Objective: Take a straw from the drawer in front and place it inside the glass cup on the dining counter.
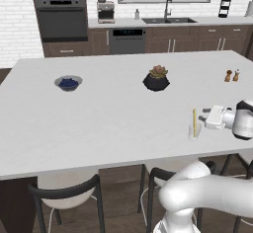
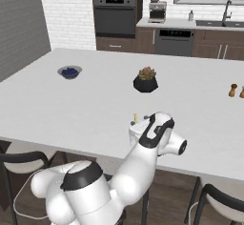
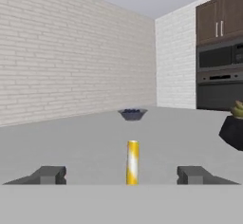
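Hand view shows the tool (image 3: 121, 174) spread wide, the straw (image 3: 133, 162) upright between its tips, untouched. The straw stands in the glass cup (image 1: 194, 132) near the tabletop's (image 1: 108, 113) front edge.

No text, label, brand, number or sign can be read in any of the three views. The oven (image 1: 62, 17) and the dishwasher (image 1: 127, 40) each have a dark control strip with faint light marks, too small and blurred to make out as characters. The coffee machine (image 1: 105, 11) bears no lettering that can be told.
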Available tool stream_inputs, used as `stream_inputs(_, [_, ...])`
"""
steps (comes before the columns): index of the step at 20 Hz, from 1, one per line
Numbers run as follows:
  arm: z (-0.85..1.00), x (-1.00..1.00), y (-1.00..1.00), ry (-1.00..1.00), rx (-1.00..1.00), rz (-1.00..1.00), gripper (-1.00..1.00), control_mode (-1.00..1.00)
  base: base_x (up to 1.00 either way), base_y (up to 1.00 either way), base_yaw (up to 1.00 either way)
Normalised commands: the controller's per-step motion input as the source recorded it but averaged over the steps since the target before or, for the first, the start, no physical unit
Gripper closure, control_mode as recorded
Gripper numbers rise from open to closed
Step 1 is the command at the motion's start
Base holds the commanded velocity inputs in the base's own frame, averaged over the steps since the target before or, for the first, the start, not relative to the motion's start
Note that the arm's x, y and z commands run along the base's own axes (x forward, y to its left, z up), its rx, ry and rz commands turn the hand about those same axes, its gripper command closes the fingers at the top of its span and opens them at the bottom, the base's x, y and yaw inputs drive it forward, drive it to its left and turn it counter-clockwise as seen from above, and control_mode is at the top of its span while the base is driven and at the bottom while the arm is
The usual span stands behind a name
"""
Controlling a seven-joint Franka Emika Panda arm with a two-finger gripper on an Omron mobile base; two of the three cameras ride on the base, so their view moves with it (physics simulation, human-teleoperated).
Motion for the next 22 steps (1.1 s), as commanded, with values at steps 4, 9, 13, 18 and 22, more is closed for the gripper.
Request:
stream_inputs(4, [0.03,-0.03,0.00,-0.03,0.00,0.00,-1.00,-1.00,0.00,0.00,0.00])
stream_inputs(9, [0.59,-0.78,0.00,-0.13,0.02,0.00,-1.00,-1.00,0.00,0.00,0.00])
stream_inputs(13, [0.99,-1.00,0.00,-0.04,0.08,0.00,-1.00,-1.00,0.00,0.00,0.00])
stream_inputs(18, [1.00,-0.91,0.12,0.00,0.04,-0.04,-1.00,-1.00,0.00,0.00,0.00])
stream_inputs(22, [0.81,-0.79,0.48,0.00,-0.01,-0.09,-1.00,-1.00,0.00,0.00,0.00])
